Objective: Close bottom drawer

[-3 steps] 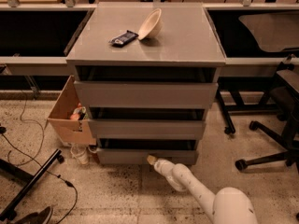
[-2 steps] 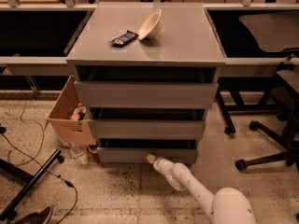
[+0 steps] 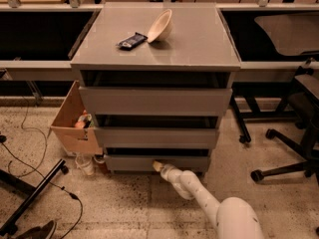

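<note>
The bottom drawer (image 3: 134,162) is the lowest grey front on the grey cabinet (image 3: 199,54). It stands out only slightly, with a dark gap above it. My gripper (image 3: 158,166) is at the end of the white arm, low near the floor, with its tip against the middle of the bottom drawer's front. The two drawers above also show dark gaps over their fronts.
A white bowl (image 3: 160,25) and a dark packet (image 3: 132,41) lie on the cabinet top. A cardboard box (image 3: 74,124) with items stands left of the cabinet, cups (image 3: 85,164) below it. Office chair bases (image 3: 294,148) stand to the right. A black stand leg (image 3: 35,195) and cables lie at left.
The gripper stays at the bottom drawer's front; the drawer front seems slightly further in than a second ago.
</note>
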Tool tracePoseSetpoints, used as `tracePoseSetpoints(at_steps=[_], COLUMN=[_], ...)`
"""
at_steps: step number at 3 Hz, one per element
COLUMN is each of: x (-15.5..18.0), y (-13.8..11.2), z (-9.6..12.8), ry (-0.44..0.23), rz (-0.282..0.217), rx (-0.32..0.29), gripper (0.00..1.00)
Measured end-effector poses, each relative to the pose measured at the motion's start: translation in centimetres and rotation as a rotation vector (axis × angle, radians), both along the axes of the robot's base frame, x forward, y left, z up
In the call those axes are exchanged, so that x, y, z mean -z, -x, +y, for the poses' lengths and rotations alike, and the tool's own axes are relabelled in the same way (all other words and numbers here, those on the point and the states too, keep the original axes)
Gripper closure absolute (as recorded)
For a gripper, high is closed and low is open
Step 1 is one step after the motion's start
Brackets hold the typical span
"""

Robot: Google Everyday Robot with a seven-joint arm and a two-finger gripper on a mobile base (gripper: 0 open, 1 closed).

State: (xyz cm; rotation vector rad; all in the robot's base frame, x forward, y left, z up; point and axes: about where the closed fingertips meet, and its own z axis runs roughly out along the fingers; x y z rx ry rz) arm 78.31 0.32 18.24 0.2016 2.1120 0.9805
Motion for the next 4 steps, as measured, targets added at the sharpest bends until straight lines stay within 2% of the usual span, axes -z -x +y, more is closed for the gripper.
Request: tracePoseSetpoints(at_steps=[4], x=[0.8], y=[1.9], z=[-0.1], ry=[-0.022], rz=[0.010], rx=[-0.043], gripper=[1.00])
